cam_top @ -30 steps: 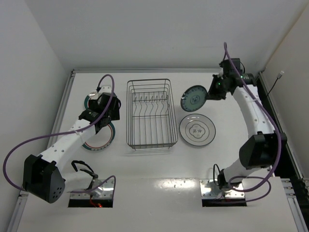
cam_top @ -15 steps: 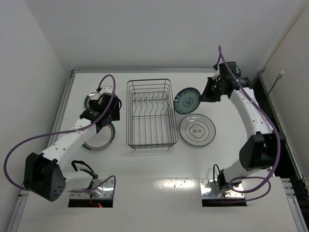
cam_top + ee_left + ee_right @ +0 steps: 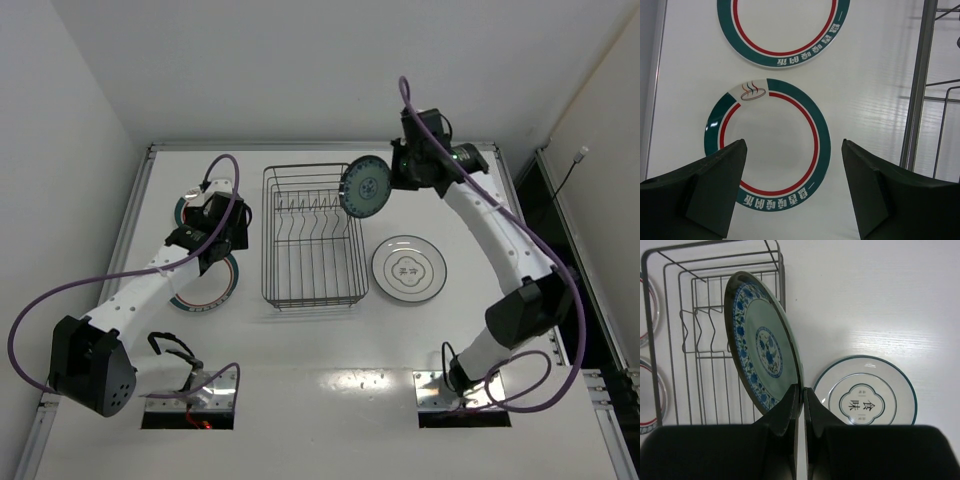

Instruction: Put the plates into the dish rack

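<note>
White bench (image 3: 320, 350), dish rack (image 3: 264, 240) unloaded — one blue-patterned plate (image 3: 762, 345) is pinched by the right end effector (image 3: 801, 390); three are left flat, left end effector (image 3: 793, 145) spread

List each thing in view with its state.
Blue plate, on edge, lifted off the table.
White plate, flat on table.
Far banded plate, flat on table.
Near banded plate, flat on table.
Dish rack, empty.
Left gripper, jaws open, holding nothing.
Right gripper, jaws shut on blue plate.
</note>
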`<state>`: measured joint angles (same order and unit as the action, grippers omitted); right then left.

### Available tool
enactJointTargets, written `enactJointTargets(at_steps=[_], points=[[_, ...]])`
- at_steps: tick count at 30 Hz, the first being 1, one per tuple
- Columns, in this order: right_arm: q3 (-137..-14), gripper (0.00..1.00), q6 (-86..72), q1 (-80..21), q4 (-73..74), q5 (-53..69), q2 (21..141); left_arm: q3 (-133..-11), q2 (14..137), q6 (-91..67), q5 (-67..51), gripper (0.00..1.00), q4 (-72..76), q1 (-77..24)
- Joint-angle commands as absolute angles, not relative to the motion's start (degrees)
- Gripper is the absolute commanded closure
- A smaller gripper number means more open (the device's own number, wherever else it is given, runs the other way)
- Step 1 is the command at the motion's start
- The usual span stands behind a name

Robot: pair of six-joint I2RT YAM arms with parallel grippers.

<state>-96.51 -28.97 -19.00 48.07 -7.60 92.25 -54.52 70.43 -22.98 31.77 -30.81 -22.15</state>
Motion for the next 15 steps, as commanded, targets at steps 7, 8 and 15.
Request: enactJointTargets(at_steps=[7, 8, 15], points=[[-106.0, 1.00, -31.8, -28.1, 52.3, -30.0, 103.3, -56.1, 70.3, -23.4, 32.3, 0.26, -30.2, -22.5], [-106.0, 1.00, -31.8, -28.6, 52.3, -30.7, 103.3, -56.1, 70.3, -23.4, 32.3, 0.26, -30.2, -22.5], [-109.2, 1.00, -32.3, -30.4, 53.0, -35.8, 107.9, -56.6, 70.3, -23.4, 32.3, 0.26, -30.2, -22.5]])
